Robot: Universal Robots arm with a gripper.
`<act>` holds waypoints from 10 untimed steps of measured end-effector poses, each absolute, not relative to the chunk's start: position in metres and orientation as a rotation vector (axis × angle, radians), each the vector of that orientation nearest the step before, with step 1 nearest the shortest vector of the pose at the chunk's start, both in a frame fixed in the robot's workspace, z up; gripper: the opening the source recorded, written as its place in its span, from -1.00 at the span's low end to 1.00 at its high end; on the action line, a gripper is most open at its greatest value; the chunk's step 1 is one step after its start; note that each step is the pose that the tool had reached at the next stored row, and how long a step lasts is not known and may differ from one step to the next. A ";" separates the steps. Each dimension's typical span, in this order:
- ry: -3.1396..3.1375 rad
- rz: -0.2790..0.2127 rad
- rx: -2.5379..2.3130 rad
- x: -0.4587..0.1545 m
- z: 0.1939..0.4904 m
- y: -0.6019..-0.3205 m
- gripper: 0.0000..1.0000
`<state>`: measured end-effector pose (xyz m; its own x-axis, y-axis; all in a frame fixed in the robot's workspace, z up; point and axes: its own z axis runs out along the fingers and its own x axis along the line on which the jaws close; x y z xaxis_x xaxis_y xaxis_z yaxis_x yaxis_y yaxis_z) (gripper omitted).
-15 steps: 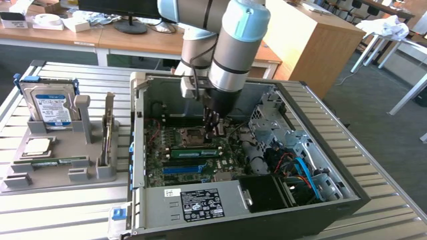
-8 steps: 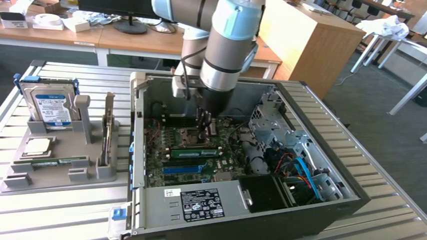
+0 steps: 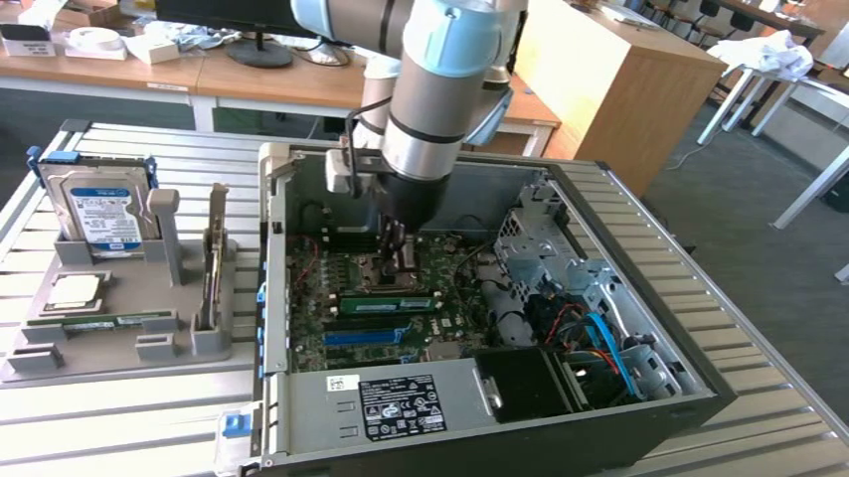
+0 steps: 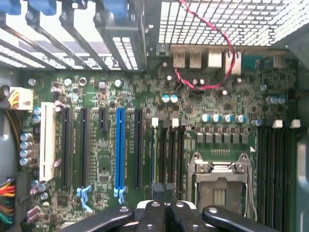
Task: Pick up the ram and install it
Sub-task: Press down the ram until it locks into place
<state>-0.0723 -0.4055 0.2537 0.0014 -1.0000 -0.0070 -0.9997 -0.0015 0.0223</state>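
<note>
One ram (image 3: pixel 388 303) stands on edge in a slot of the motherboard (image 3: pixel 308 316), between the processor socket (image 3: pixel 385 275) and the one blue slot (image 3: pixel 365 337). It is a long, thin green stick with pale labels along its face. A second stick (image 3: pixel 106 320) of the same look stands on edge in the grey holder (image 3: pixel 119 348), well apart from the first.

The one arm (image 3: pixel 444 89) reaches straight down into the open computer case (image 3: pixel 637 437). Its jaws are closed together with nothing seen between them, and they hang just above the ram in the slot; whether they touch it cannot be told.

The holder also carries one hard drive (image 3: pixel 103 214), one square silver processor (image 3: pixel 74 290) and one upright card (image 3: pixel 213 263). Case and holder sit side by side on the slatted metal surface (image 3: pixel 119 417).
</note>
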 end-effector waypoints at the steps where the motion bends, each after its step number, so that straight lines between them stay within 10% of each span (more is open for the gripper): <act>1: -2.212 -0.032 2.215 -0.074 0.254 -0.405 -0.80; 10: -2.212 -0.032 2.215 -0.081 0.254 -0.405 -0.80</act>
